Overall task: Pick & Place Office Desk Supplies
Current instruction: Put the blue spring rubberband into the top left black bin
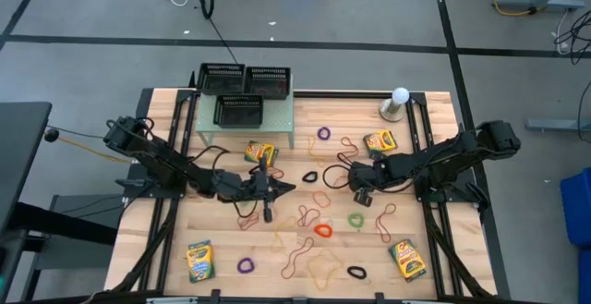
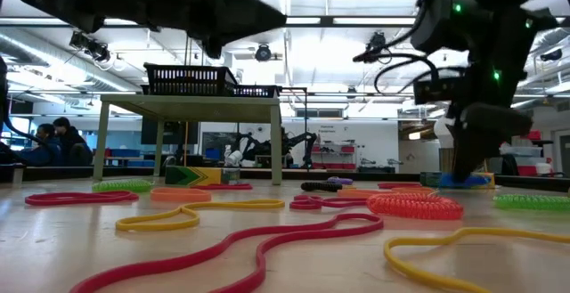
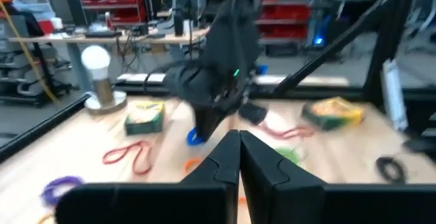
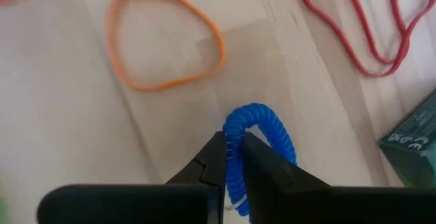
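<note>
My right gripper (image 4: 235,144) is shut on a blue coiled loop (image 4: 262,125) right of the table's middle (image 1: 358,195), pointing steeply down. My left gripper (image 3: 239,146) hovers shut and level at the table's middle (image 1: 282,189), with nothing between its fingers, facing the right gripper. Thin rubber bands lie flat around them, an orange band and a red band, and so does a purple coiled ring. Yellow-and-green crayon boxes lie flat at the back middle (image 1: 261,152), back right (image 1: 379,141), front left (image 1: 199,261) and front right (image 1: 407,259). My right gripper pinches the blue coiled loop between its two fingers (image 4: 216,157), on one side of the loop (image 4: 237,149). The fingers come from above, slanting steeply down. The loop's rounded end (image 4: 255,112) sticks out past the fingertips. Whether it touches the table I cannot tell.
A small pale-green shelf (image 1: 245,119) with black mesh trays (image 1: 245,82) stands at the back middle. A white ball-topped grey stand (image 1: 398,103) stands at the back right. Many loose bands cover the table's middle and front. People sit beyond the table's far side (image 2: 44,142).
</note>
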